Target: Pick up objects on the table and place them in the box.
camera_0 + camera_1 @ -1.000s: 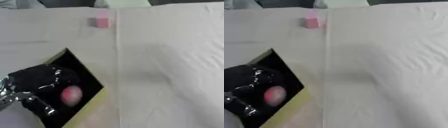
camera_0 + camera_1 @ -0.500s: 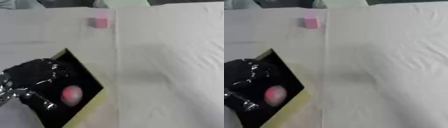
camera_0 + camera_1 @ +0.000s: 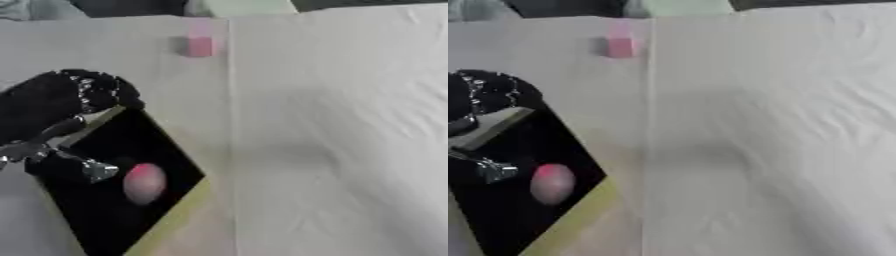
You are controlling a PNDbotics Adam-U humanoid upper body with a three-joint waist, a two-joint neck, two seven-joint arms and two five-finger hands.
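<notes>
- My left hand (image 3: 66,97) hung over the far left corner of the box (image 3: 175,222), black and blurred; whether its fingers were apart or together I could not tell, and nothing showed in it.
- A pink rounded object (image 3: 144,183) lay inside the box on its dark floor, apart from my hand, so that piece of the job looked done.
- A small pink block (image 3: 200,45) sat far up the table (image 3: 350,125), well apart from the box, near the cloth's seam. I judged it the next thing to fetch.
- With my hand above the rim, not down inside, I judged it free to head for the block.
- My right hand showed in neither view.
</notes>
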